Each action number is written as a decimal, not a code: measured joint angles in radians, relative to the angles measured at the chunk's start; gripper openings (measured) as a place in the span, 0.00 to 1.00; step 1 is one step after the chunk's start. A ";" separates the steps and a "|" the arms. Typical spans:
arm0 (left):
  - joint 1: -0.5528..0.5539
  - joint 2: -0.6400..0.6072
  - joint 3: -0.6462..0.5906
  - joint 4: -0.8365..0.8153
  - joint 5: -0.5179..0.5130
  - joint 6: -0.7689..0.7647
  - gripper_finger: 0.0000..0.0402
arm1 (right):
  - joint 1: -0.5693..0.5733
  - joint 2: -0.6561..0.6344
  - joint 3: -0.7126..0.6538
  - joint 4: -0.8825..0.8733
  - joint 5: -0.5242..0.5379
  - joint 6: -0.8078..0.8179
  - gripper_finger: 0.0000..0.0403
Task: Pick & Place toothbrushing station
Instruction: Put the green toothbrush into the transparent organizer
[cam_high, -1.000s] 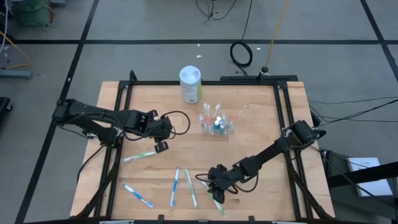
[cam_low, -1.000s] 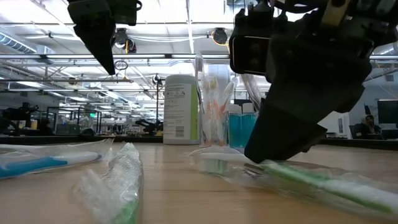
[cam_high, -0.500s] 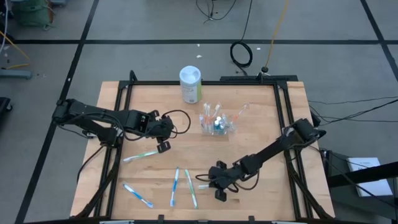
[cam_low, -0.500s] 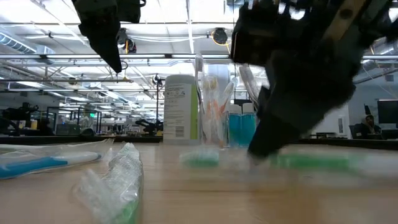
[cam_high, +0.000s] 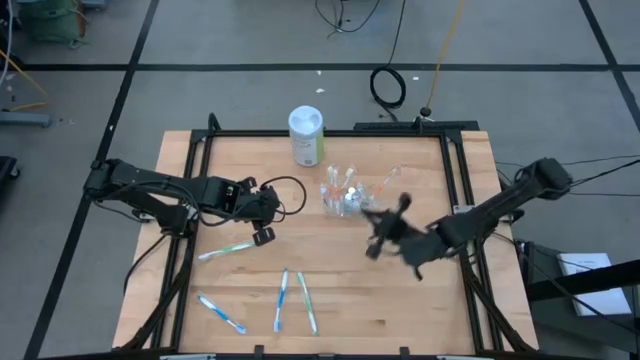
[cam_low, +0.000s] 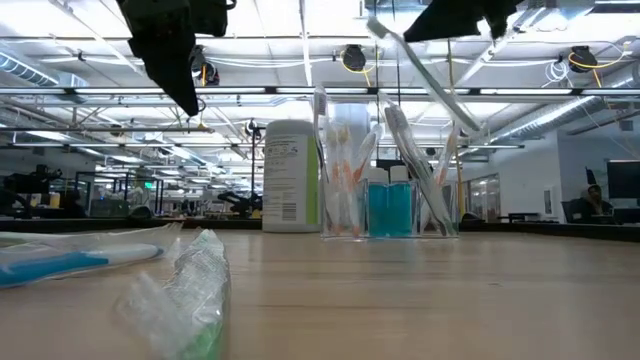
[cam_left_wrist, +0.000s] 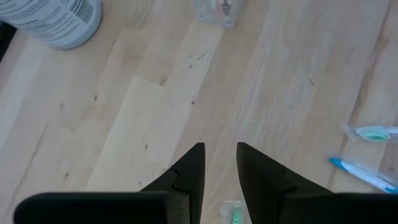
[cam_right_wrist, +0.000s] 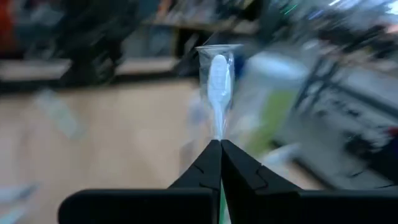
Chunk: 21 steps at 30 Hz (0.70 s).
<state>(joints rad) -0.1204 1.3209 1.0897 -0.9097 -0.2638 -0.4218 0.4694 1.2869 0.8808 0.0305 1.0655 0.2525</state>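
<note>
Right hand (cam_right_wrist: 219, 148) pinches a wrapped toothbrush (cam_right_wrist: 217, 81), up in the air just beside the clear cup (cam_high: 350, 200). Left hand (cam_left_wrist: 220, 163), fingers slightly apart w/ nothing between, hangs over tabletop (cam_high: 420, 310) near 4 loose toothbrushes (cam_high: 281, 298).

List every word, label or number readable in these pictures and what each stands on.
None can be read.
Canister: its green-and-white label carries lines of print, too small to read in the low view.
Same canister in the left wrist view: dark print, blurred and cut off.
Wrapped toothbrushes: no legible marking.
</note>
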 joint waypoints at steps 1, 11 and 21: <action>0.000 0.000 0.000 0.001 0.000 0.002 0.24 | -0.010 -0.031 -0.055 0.115 0.036 -0.065 0.00; 0.000 0.000 0.000 0.067 -0.001 0.037 0.24 | -0.223 -0.048 -0.562 1.245 -0.097 -0.502 0.00; 0.000 0.000 0.000 0.091 -0.020 0.065 0.24 | -0.357 0.030 -0.609 1.280 -0.251 -0.395 0.00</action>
<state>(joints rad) -0.1204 1.3209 1.0897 -0.8191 -0.2835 -0.3570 0.1124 1.3165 0.2718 1.3107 0.8146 -0.1425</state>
